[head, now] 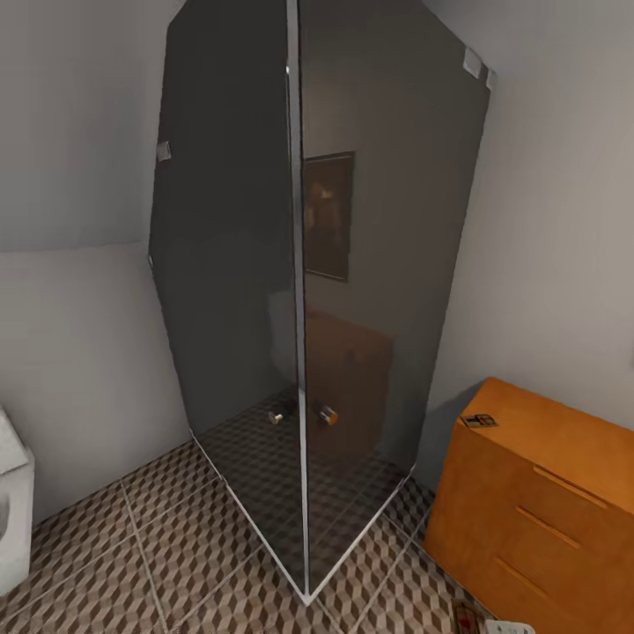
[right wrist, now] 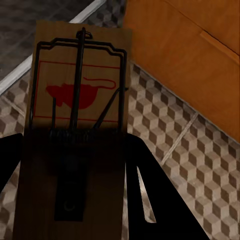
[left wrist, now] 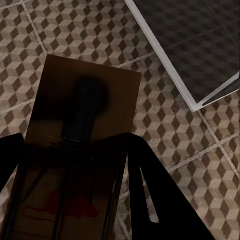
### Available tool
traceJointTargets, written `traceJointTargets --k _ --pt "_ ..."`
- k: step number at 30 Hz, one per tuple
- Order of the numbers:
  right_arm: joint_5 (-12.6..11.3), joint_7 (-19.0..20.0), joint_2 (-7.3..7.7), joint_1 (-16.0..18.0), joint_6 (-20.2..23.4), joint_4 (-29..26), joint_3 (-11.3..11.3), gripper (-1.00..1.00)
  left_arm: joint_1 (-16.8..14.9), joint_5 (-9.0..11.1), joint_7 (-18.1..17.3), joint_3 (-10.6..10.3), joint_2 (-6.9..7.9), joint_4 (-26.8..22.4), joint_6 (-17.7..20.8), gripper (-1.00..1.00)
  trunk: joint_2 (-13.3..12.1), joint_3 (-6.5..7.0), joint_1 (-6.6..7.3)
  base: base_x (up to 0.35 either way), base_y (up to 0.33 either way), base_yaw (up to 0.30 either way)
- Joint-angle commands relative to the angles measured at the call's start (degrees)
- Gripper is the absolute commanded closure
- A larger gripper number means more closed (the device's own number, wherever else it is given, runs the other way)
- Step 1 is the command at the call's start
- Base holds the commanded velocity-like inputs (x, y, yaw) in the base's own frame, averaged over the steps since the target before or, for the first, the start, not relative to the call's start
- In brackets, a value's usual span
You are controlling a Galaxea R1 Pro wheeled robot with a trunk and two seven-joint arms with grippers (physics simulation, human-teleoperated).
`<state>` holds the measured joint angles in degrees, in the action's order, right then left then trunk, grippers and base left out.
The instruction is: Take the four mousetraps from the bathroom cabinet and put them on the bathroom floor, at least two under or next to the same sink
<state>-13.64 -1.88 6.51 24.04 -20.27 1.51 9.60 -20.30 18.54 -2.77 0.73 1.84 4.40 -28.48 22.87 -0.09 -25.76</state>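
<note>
Pincers [right wrist: 70, 200] [left wrist: 70, 200] grip mousetraps [right wrist: 77, 100] [left wrist: 82, 115].

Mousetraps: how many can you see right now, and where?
3 for sure: one on the cabinet top, one held in the left gripper, one held in the right gripper. The fourth may be hidden.
</note>
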Motion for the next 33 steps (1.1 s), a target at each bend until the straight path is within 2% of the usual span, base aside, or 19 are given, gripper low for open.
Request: traceJointTargets --k 1,33 --pt "-0.60 0.12 -0.01 0.04 -0.30 0.16 0.51 1.00 -0.09 0.18 -0.39 0.04 0.00 0.26 -0.35 1.00 0.05 -0.02 -0.02 0.000 0.000 0.255" --pt "-0.48 0.12 0.03 0.04 -0.30 0.16 0.50 1.00 -0.09 0.15 -0.36 0.00 0.00 0.26 -0.35 1.00 0.05 -0.02 -0.02 0.000 0.000 0.255"
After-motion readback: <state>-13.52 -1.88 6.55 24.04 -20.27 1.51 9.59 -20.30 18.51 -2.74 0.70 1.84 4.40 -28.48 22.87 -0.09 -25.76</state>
